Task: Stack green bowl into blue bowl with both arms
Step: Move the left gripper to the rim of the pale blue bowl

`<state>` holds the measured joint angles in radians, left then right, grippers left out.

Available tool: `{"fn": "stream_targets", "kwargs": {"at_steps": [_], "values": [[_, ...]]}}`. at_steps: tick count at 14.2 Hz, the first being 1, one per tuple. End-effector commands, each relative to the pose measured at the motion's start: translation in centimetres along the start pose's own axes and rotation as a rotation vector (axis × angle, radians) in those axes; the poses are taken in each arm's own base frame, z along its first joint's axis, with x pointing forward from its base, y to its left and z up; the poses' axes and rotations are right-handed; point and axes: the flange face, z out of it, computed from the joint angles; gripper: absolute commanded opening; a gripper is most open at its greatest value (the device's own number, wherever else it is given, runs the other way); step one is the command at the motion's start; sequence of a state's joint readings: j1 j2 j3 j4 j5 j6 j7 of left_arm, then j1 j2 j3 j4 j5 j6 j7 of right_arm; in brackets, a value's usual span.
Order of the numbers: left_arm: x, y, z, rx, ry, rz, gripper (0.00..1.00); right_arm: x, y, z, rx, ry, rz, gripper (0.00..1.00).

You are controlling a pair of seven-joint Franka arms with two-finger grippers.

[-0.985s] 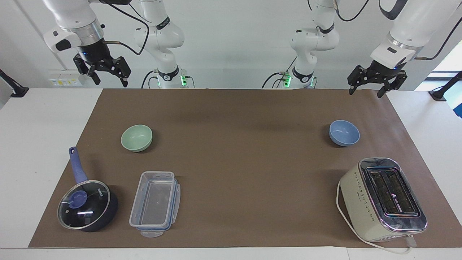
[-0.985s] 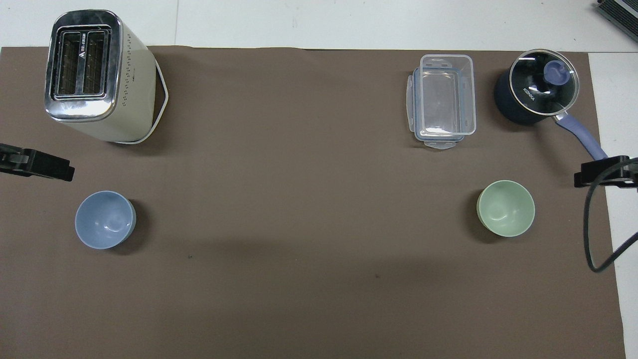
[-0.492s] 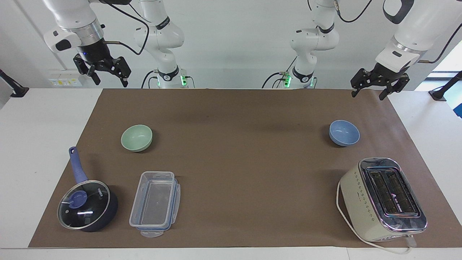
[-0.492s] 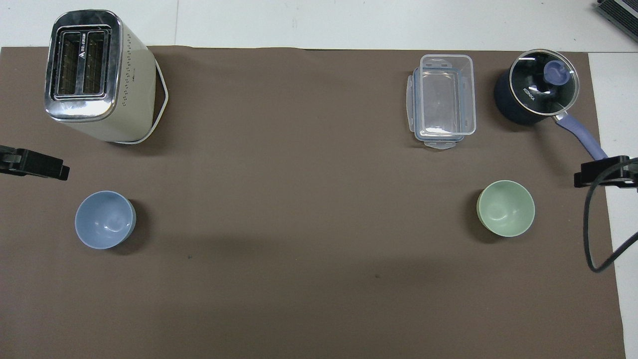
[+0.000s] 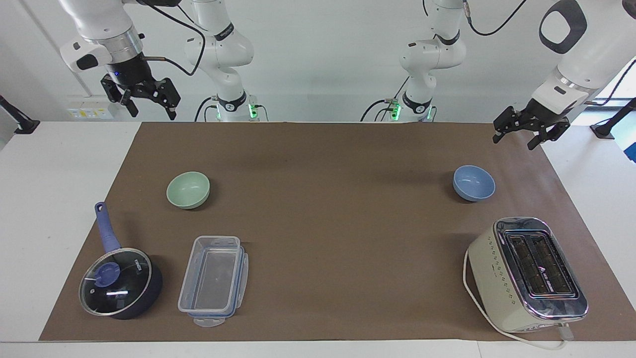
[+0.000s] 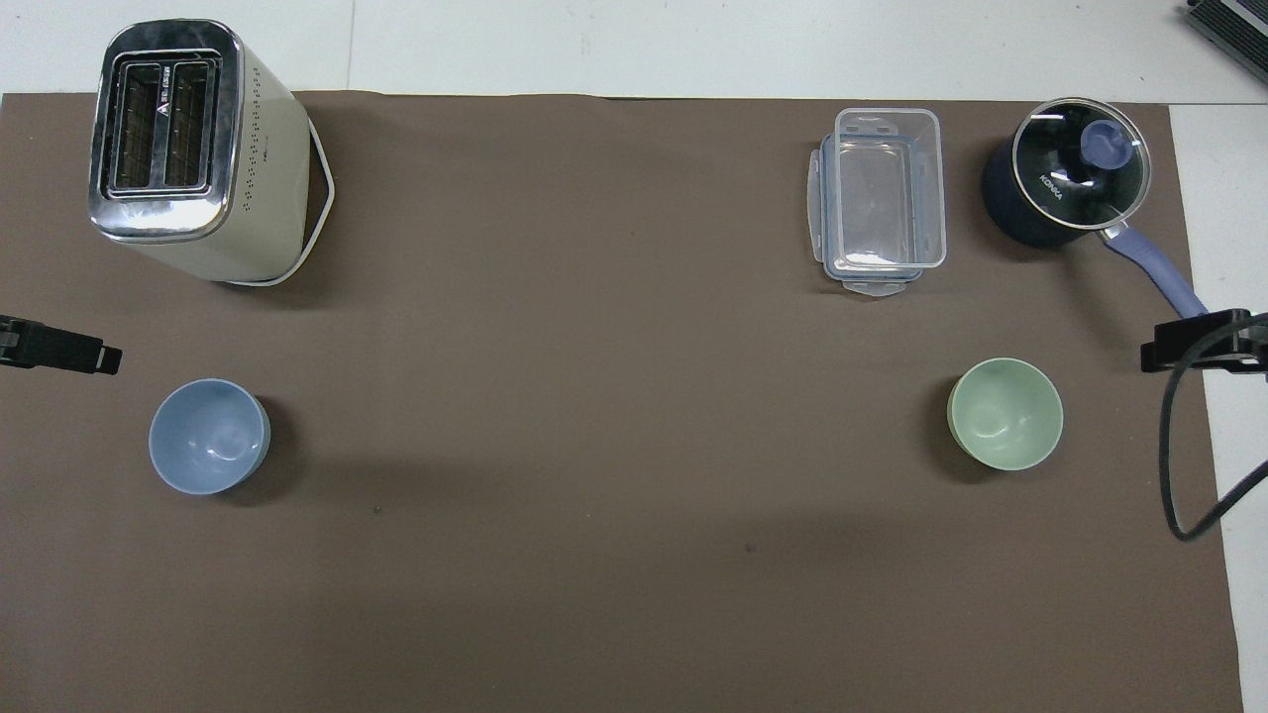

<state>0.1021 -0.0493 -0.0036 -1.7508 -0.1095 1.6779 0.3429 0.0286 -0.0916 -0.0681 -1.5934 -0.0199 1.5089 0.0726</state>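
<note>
Green bowl (image 5: 188,189) rests untouched on the surface (image 5: 328,164) at the right arm's end, blue bowl (image 5: 474,182) at the left arm's. Left tool (image 5: 530,130), apparently spread, has descended lower; right tool (image 5: 140,98) waits, spread. Approach only begins.

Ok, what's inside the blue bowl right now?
Nothing: the blue bowl shows only its bare inner surface in the overhead view. The green bowl sits apart on the mat, toward the right arm's end. What lies under either bowl is covered.
</note>
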Motion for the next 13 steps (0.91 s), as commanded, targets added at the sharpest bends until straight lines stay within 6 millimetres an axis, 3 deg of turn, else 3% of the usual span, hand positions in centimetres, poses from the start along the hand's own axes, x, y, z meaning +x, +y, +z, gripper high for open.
{"fn": "stream_targets", "kwargs": {"at_steps": [1, 10, 13], "values": [[-2.1, -2.5, 1.7, -0.025, 0.041, 0.028, 1.0, -0.4, 0.2, -0.2, 0.003, 0.002, -0.012, 1.0], [-5.2, -9.1, 9.8, -0.087, 0.096, 0.05, 1.0, -0.4, 0.2, -0.2, 0.003, 0.002, -0.012, 1.0], [-6.7, -11.2, 14.0, -0.143, 0.127, 0.051, 1.0, -0.4, 0.2, -0.3, 0.003, 0.003, -0.012, 1.0]]}}
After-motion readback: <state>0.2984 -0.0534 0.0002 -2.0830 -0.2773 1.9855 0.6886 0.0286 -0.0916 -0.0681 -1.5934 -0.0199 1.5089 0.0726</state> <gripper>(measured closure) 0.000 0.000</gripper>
